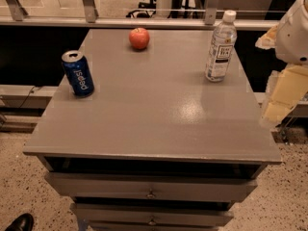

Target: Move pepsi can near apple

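Observation:
The pepsi can [77, 73] is dark blue with white lettering and a silver top. It stands upright near the left edge of the grey table top [154, 114]. The red apple [139, 38] sits at the back of the table, left of centre, well apart from the can. My gripper [283, 96] hangs at the right edge of the view, beside and just off the table's right side, far from both the can and the apple. It holds nothing that I can see.
A clear plastic bottle [221, 47] with a white cap stands upright at the back right of the table. The table has drawers [151, 193] below its front edge. A rail [144, 22] runs behind it. A black shoe [19, 223] is at the bottom left on the floor.

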`<action>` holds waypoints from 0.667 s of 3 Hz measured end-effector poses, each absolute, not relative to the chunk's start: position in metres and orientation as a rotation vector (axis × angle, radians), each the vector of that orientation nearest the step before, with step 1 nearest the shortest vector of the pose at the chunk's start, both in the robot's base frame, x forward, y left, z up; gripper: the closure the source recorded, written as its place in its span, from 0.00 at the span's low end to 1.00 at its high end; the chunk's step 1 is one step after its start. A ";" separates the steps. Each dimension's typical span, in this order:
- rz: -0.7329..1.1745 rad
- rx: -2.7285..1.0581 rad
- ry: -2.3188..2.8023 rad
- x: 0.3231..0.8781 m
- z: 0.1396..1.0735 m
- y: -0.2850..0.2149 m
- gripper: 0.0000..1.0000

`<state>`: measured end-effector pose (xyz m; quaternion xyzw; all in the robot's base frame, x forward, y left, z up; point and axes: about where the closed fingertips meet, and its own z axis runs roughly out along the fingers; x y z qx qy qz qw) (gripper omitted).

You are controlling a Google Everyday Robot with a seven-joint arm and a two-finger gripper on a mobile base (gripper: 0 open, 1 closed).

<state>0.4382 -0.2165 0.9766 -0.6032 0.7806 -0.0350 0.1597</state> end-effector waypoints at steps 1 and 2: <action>-0.100 -1.724 2.230 0.438 0.977 -0.217 0.00; 0.027 -1.671 2.208 0.443 0.959 -0.184 0.00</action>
